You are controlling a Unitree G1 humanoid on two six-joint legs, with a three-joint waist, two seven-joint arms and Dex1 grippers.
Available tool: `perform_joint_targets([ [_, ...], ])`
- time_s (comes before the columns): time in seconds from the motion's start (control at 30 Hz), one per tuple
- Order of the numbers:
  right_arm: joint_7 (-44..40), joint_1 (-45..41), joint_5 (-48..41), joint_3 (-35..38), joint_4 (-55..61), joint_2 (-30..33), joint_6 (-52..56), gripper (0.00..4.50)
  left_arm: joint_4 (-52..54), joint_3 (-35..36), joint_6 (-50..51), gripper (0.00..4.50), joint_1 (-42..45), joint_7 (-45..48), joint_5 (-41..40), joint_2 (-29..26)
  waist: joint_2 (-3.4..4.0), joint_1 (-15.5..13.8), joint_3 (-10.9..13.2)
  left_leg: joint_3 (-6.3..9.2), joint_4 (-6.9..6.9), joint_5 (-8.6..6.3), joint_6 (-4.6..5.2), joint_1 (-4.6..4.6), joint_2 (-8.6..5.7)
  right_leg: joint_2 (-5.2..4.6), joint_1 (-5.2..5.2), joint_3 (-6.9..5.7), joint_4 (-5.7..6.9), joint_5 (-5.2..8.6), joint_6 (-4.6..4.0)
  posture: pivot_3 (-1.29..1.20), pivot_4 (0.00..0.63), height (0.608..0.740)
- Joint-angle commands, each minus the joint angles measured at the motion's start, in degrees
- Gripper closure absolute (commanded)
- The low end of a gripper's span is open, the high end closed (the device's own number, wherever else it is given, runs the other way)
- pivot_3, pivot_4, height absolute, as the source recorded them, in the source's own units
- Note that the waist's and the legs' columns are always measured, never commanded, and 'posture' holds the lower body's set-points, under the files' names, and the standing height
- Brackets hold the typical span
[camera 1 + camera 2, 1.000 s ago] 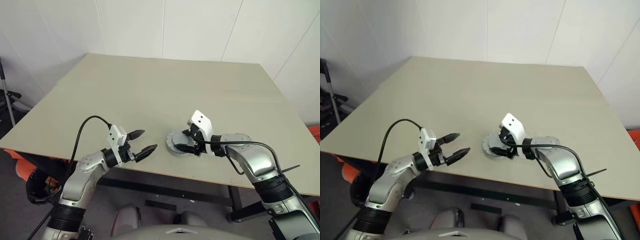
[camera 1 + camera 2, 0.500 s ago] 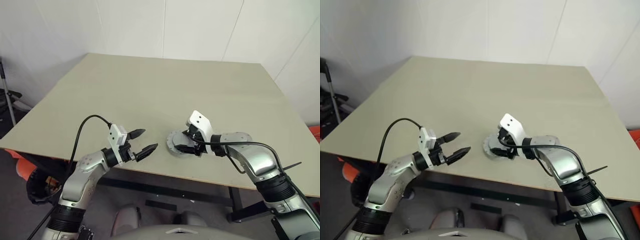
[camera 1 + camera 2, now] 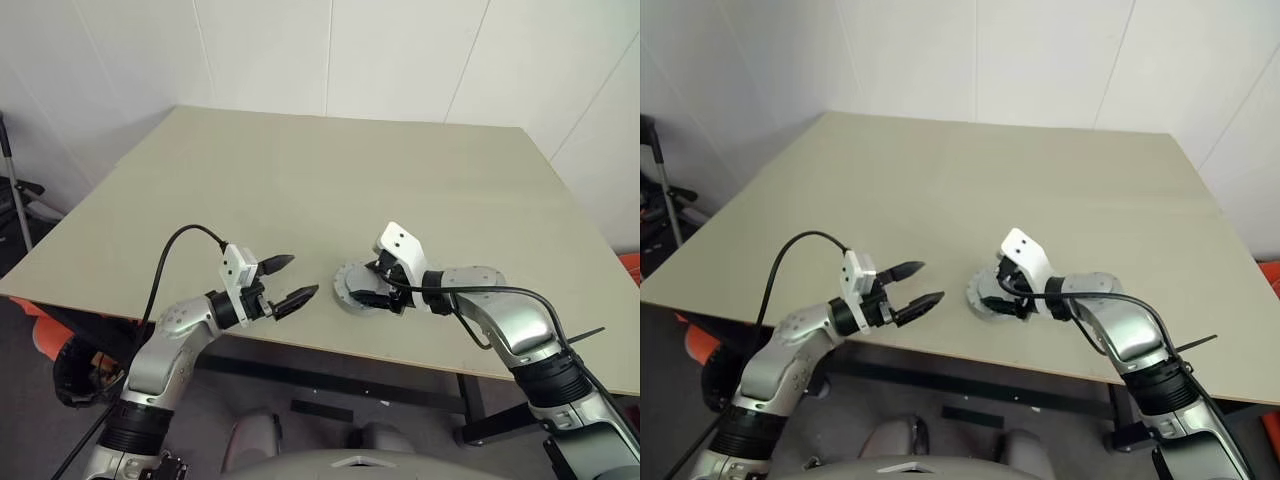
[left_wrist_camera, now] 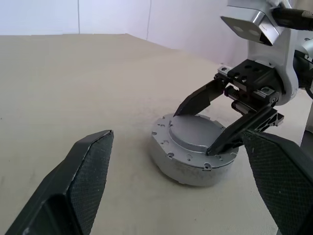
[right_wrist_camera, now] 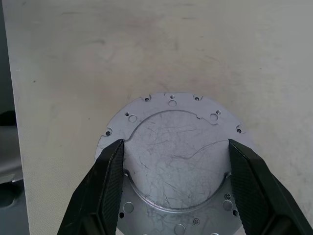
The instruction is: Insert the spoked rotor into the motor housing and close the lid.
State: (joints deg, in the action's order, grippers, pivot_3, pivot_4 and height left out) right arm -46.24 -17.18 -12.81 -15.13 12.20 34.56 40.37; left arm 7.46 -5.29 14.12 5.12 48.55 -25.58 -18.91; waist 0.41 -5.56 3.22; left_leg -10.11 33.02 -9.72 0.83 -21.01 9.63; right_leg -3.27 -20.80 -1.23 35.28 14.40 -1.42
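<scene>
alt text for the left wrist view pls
The right claw straddles the closed grey motor housing on the beige table, its black fingers spread over the raised round lid. In the foreground, the left claw's own fingers stand open, apart from the housing.

A bare test room or lab, by the look of it: plain white panelled walls (image 3: 330, 50) with thin seams meet in a corner at about 12 o'clock, behind a large pale worktop (image 3: 330, 190) on dark metal legs (image 3: 470, 405). Orange gear (image 3: 45, 335) sits on the dark floor at 8 o'clock.
</scene>
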Motion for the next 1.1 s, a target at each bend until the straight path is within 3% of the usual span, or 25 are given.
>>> perform_joint_targets([
  [0.03,0.6,2.1,0.7,-1.6,-0.4,-0.4,1.3,1.39,-3.4,-1.4,-2.1,0.00,5.5,0.2,1.3,2.4,0.00,-0.1,0.0,0.00,0.00,0.00,0.00,0.00,0.00,0.00,0.01,0.00,-0.01,0.00,0.00,0.00,0.000,0.740],
  [0.13,1.1,3.1,0.8,-1.8,0.3,-0.7,1.5,1.39,-8.7,-2.5,-3.4,0.00,10.2,0.4,2.9,4.9,-0.03,-0.1,0.0,0.00,0.00,0.01,-0.01,0.02,0.00,-0.01,0.08,-0.01,-0.04,0.00,0.00,0.00,0.000,0.740],
  [0.43,1.6,4.9,1.1,-2.0,1.3,-0.4,1.3,1.39,-12.3,-3.5,-6.1,0.00,11.7,4.7,3.7,5.5,-0.01,0.1,-0.3,0.00,-0.29,-0.06,0.10,0.02,0.02,0.01,0.08,-0.12,-0.27,-0.20,-0.35,0.00,0.000,0.740],
  [0.77,1.6,4.1,1.4,-1.9,0.9,-0.7,1.3,1.39,-18.6,-4.1,-7.5,0.00,17.2,10.4,4.6,5.5,0.00,0.0,-0.3,0.00,-0.27,-0.04,0.06,0.08,0.01,0.00,0.22,-0.12,-0.42,-0.02,-0.02,0.00,0.000,0.740],
  [0.87,1.7,4.0,1.4,-1.9,0.9,-0.8,1.3,1.39,-21.4,-4.2,-8.6,0.60,19.3,11.9,5.0,5.8,0.00,0.0,-0.3,0.00,-0.27,-0.04,0.07,0.10,0.01,0.00,0.23,-0.12,-0.43,-0.02,-0.03,0.00,0.000,0.740],
  [1.1,2.0,3.8,1.3,-1.7,0.9,-1.0,1.4,1.39,-28.1,-4.6,-12.2,2.98,23.2,15.6,6.6,6.8,0.00,0.0,-0.3,0.00,-0.29,-0.04,0.07,0.09,0.01,0.00,0.21,-0.13,-0.42,-0.10,-0.17,0.00,0.000,0.740],
])
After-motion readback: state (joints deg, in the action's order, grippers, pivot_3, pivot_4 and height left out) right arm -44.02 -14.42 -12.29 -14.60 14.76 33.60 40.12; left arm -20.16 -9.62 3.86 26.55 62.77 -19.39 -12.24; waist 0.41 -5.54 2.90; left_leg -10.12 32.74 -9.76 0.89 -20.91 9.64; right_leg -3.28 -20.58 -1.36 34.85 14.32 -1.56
